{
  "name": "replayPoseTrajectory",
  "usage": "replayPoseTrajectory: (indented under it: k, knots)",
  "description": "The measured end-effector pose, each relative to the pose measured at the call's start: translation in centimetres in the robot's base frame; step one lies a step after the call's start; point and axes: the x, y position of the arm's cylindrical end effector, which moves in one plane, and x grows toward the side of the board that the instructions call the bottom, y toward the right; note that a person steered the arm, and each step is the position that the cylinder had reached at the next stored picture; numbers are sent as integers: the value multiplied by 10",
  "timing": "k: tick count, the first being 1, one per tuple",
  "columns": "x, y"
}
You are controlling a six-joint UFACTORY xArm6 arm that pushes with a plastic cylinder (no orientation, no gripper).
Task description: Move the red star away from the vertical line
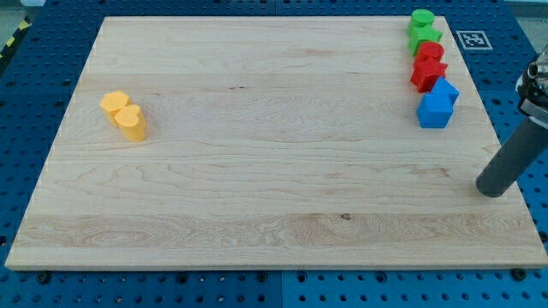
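Note:
The red star [427,74] lies near the view's top right, in a vertical line of blocks. Above it are a red block [431,52], a green star [425,38] and a green round block [421,19]. Below it are a blue block [445,90] and a blue cube [434,110]. My tip [491,190] rests on the board at the view's right edge, well below and right of the blue cube, touching no block.
Two yellow blocks, a hexagon [114,103] and a heart [131,122], sit together at the view's left. The wooden board [274,188] lies on a blue perforated table. A marker tag [471,39] sits beyond the top right corner.

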Motion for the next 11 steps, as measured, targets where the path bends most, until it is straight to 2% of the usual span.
replayPoseTrajectory:
  k: [1,2,5,6,7,10,11]
  knots:
    - [3,11]
    - [-24,31]
    - [-150,82]
    - [-186,63]
    - [-196,37]
    - [-196,-81]
    - [-190,-70]
